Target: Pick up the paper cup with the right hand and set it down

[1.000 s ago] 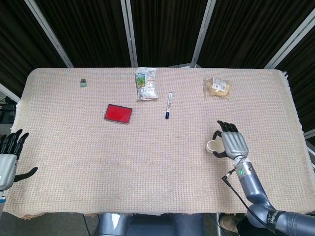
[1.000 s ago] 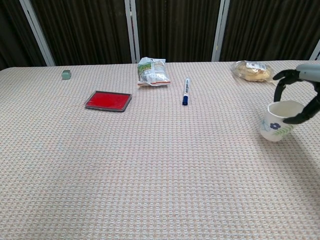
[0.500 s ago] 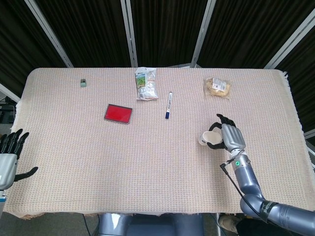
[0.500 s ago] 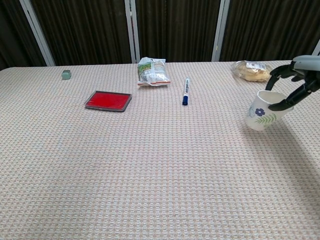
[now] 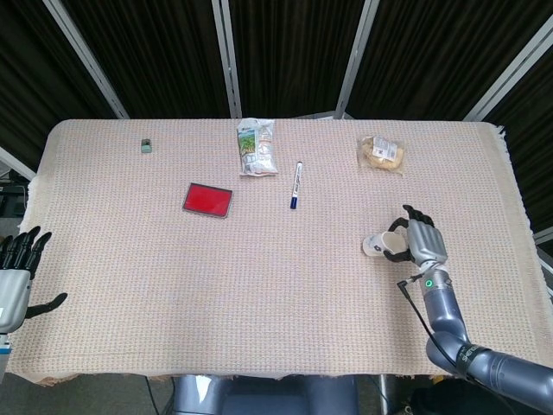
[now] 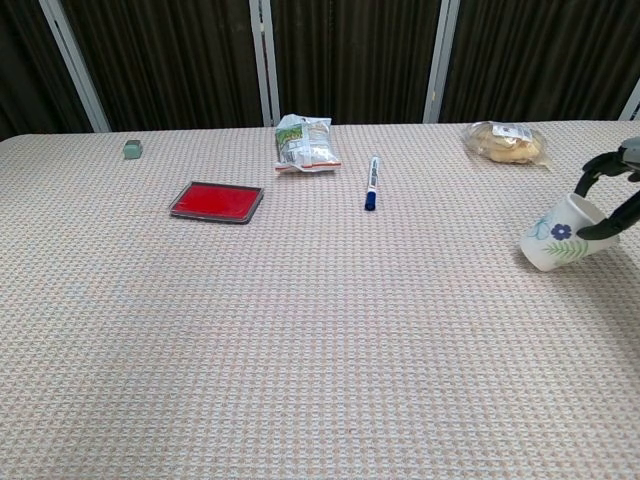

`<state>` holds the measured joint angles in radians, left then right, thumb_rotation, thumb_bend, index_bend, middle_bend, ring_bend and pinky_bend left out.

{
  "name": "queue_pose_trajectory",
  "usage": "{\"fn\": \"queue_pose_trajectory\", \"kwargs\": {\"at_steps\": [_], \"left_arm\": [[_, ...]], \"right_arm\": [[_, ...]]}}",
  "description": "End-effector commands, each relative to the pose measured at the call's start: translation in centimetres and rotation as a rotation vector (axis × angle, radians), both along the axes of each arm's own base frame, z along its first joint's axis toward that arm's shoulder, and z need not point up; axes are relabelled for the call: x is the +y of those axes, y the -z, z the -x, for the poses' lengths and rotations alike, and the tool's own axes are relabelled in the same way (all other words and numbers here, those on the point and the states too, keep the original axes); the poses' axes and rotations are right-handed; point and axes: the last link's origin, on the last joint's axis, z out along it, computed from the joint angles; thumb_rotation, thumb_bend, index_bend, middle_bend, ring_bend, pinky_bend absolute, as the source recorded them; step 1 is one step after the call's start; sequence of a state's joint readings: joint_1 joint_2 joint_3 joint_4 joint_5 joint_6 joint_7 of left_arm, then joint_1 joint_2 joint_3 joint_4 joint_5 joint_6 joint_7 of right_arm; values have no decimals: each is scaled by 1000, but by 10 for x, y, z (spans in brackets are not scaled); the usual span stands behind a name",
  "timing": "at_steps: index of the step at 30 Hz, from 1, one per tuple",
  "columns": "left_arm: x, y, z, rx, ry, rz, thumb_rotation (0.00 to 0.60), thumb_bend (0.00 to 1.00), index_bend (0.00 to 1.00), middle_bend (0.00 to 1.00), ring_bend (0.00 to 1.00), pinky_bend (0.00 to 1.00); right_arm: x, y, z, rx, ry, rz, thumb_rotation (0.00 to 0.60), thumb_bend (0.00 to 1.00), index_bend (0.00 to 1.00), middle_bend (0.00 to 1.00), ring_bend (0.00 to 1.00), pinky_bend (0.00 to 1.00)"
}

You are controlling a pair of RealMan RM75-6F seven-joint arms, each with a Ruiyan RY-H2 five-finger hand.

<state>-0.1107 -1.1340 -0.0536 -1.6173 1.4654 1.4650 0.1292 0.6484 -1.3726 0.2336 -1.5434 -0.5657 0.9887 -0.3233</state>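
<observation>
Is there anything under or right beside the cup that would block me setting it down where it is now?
Nothing visible does. The right hand holds the paper cup tilted over bare tablecloth. The closest items, the bread bag and the marker, lie well away toward the far edge.

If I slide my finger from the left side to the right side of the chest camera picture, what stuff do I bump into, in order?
Small green block → red tray → snack bag → blue marker → bread bag → paper cup, tilted → right hand gripping the cup at the picture's edge.
</observation>
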Motion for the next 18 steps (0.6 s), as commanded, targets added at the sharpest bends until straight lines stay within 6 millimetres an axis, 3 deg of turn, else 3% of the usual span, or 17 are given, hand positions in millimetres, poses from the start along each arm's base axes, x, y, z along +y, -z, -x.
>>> {"fn": "queue_pose_trajectory", "kwargs": {"at_steps": [1, 5, 10, 18], "left_arm": [[0, 0, 0, -1, 0, 1, 600, 81, 0, 0, 0, 0], [0, 0, 0, -2, -1, 1, 600, 82, 0, 0, 0, 0], [0, 0, 0, -1, -1, 1, 600, 81, 0, 0, 0, 0], [1, 0, -1, -2, -1, 2, 600, 81, 0, 0, 0, 0]], "right_arm": [[-2, -5, 10, 84, -3, 27, 600, 133, 426, 29, 0, 0], [-3, -7, 18, 126, 9, 52, 600, 133, 375, 6, 0, 0], [-2, -10, 22, 150, 21, 52, 600, 133, 166, 0, 0, 0], [0, -4, 16, 229, -50, 64, 600, 126, 165, 0, 0, 0]]}}
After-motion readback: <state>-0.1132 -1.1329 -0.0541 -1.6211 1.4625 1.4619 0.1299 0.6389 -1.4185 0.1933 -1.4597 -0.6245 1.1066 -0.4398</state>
